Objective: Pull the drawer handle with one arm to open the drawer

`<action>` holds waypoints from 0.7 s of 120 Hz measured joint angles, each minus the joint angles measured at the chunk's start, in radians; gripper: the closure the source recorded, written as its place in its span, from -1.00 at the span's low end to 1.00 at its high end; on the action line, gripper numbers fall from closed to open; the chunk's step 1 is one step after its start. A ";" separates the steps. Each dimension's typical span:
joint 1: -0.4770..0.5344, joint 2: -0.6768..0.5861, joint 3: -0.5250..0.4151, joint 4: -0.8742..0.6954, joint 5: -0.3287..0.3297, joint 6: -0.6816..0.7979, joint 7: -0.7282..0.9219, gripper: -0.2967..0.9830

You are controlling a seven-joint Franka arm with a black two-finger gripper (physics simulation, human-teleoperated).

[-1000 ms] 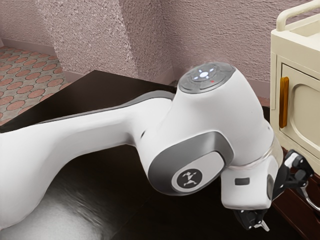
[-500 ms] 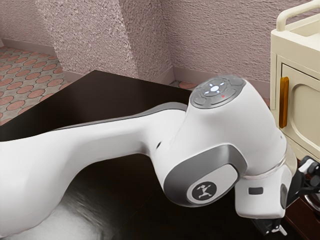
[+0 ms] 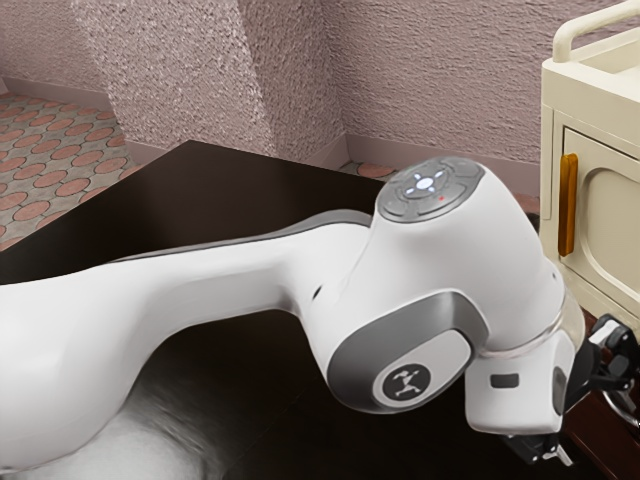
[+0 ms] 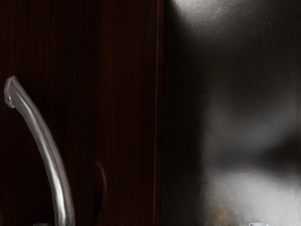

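A dark, smooth-topped table [image 3: 200,200] ran from the left edge of the exterior view through its middle toward the lower right, a far corner pointing up in the upper left. A pale sheen marked its lower left part. Beyond it, at upper left, the floor [image 3: 60,150] had reddish and grey tiles.

Curved silver-grey bar handle [image 4: 59,176]: metal in appearance, smooth and glossy, with bright streaked highlights. Dark red-brown drawer front [image 4: 108,94]: wood, fine-grained, low sheen. Black-brown flat desk [image 3: 210,190]: smooth, with soft, blurred reflections. White rounded arm shell [image 3: 210,275]: smooth, plastic-like, satin. Cream boxy cart [image 3: 592,102]: smooth, faintly lustrous. Pinkish wall [image 3: 440,80]: rough, matt, plaster-like. Amber upright bar [image 3: 568,205]: glossy.
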 joint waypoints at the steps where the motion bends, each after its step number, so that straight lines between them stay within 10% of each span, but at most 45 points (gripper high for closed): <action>1: 0.000 -0.001 0.000 -0.001 0.000 0.000 0.000 -0.28; 84: 0.003 -0.149 0.003 -0.187 -0.009 -0.002 0.001 -0.33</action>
